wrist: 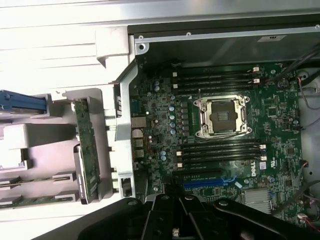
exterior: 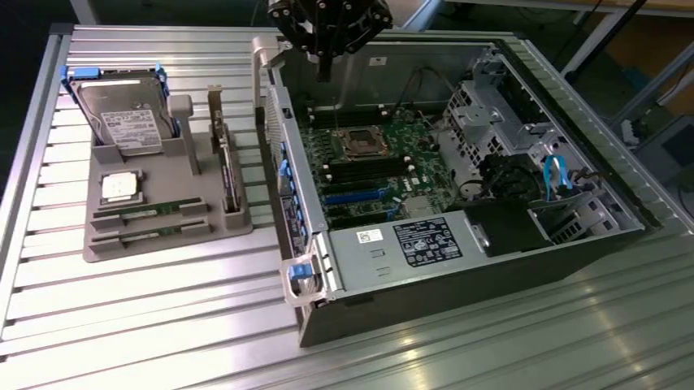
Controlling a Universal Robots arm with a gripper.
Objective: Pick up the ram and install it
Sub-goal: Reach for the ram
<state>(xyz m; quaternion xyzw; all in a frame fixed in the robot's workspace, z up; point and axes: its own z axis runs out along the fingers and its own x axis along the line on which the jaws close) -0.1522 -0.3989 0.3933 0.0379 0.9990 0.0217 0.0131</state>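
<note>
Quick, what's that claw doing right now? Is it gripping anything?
Gripper: closed, with nothing seen in it, hanging above the open computer case. The ram sticks lie in the grey tray.

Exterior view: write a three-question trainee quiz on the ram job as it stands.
1. True or false: the gripper holds one of the ram sticks.
2. Pick one. The two ram sticks lie: A) in the gray tray; B) on the bare table; C) on top of the hard drive.
3. Fill in: the gripper hangs above the open ___.

Key: 1 false, it holds nothing. 2 A. 3 computer case.
</note>
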